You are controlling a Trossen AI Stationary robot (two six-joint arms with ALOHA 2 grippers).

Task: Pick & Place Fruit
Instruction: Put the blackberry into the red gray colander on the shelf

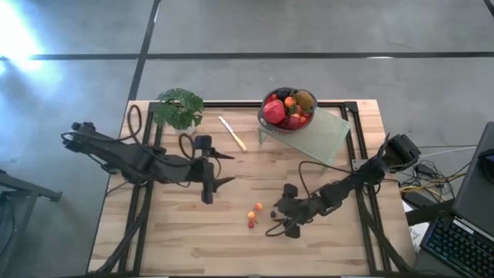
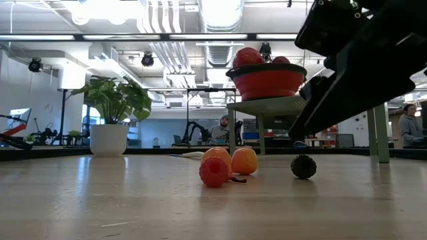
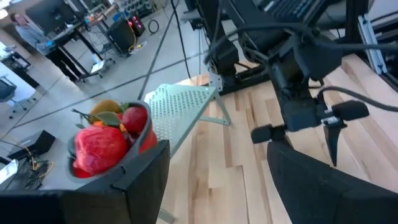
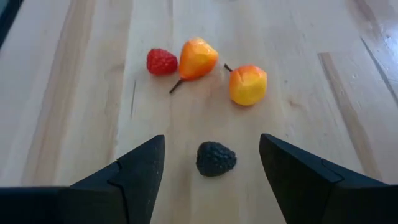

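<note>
From above, my right gripper (image 1: 279,226) hovers low near the table's front, fingers apart and empty, beside 3 small berries (image 1: 254,215). My left gripper (image 1: 221,168) waits mid-table, fingers apart, holding nothing. Most fruit sits in the bowl (image 1: 288,108) on a pale stand (image 1: 320,133).

At table level, 2 orange berries (image 2: 230,160) and 1 red berry (image 2: 213,172) lie close together; a dark berry (image 2: 303,167) lies apart.

Through my right wrist, the dark berry (image 4: 216,158) lies on the wood between my spread fingers (image 4: 140,171).

Through my left wrist, the bowl (image 3: 144,134) shows beyond my finger.
</note>
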